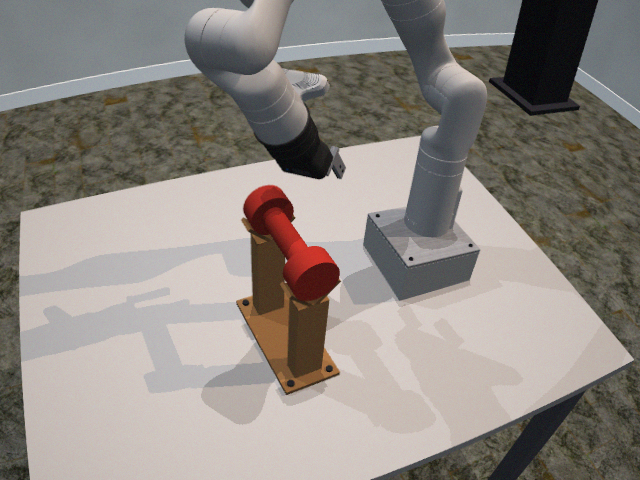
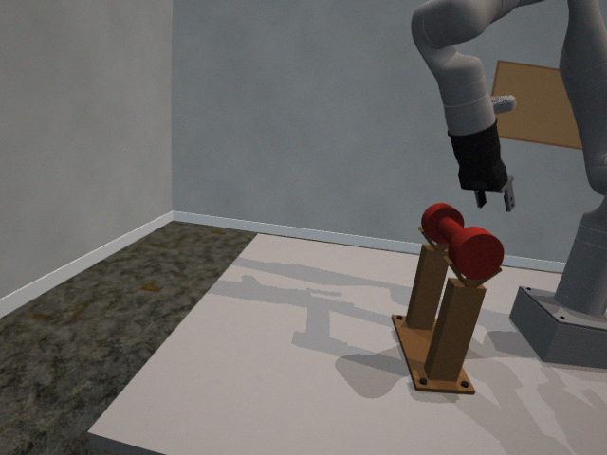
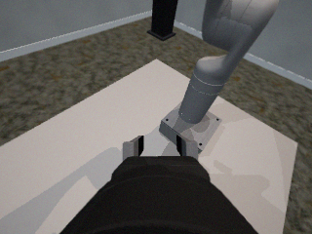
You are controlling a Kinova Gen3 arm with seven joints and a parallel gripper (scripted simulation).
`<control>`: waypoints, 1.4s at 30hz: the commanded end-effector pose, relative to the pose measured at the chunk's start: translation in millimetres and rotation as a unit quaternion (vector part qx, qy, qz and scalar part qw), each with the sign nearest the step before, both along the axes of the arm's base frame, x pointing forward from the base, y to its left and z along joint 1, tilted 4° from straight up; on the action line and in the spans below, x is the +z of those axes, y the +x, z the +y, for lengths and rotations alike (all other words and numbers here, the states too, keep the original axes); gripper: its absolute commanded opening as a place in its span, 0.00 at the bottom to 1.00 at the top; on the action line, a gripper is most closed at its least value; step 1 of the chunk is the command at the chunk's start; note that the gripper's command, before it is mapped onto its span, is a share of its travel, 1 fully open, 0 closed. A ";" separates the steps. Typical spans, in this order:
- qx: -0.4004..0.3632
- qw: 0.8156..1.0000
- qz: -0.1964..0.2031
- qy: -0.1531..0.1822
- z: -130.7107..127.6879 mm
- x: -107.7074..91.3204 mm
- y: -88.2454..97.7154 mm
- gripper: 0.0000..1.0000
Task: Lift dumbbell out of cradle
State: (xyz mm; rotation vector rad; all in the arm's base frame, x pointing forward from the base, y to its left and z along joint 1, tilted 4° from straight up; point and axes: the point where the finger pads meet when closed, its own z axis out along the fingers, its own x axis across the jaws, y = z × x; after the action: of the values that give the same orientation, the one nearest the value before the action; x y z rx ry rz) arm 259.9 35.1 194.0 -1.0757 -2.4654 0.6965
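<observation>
A red dumbbell (image 1: 289, 241) lies level in the V-notches of a brown wooden cradle (image 1: 289, 310) with two posts on a flat base plate. It also shows in the exterior view (image 2: 460, 237), on the cradle (image 2: 441, 318). My gripper (image 2: 495, 199) is open and empty. It hangs above the dumbbell and a little toward the robot's base, apart from it, fingers pointing down. In the top view the gripper (image 1: 333, 167) is partly hidden by the wrist. The wrist view shows both fingers with nothing between them; the dumbbell is out of that view.
The arm's grey base block (image 1: 421, 253) stands on the white table right of the cradle and shows in the wrist view (image 3: 190, 129). A black pillar (image 1: 547, 51) stands on the floor behind. A brown board (image 2: 537, 105) hangs on the wall.
</observation>
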 end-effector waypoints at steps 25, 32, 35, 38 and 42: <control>0.394 0.882 -0.129 0.223 90.3 32.9 83.9 1.00; 0.413 0.870 -0.135 0.233 94.9 34.4 88.2 1.00; 0.418 0.867 -0.137 0.236 96.1 34.9 89.4 1.00; 0.419 0.866 -0.137 0.237 96.5 35.0 89.7 1.00; 0.419 0.866 -0.137 0.237 96.5 35.0 89.8 1.00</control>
State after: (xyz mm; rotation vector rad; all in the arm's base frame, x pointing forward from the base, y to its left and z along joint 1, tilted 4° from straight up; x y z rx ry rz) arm 349.3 131.7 228.3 0.1415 -3.0882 0.0946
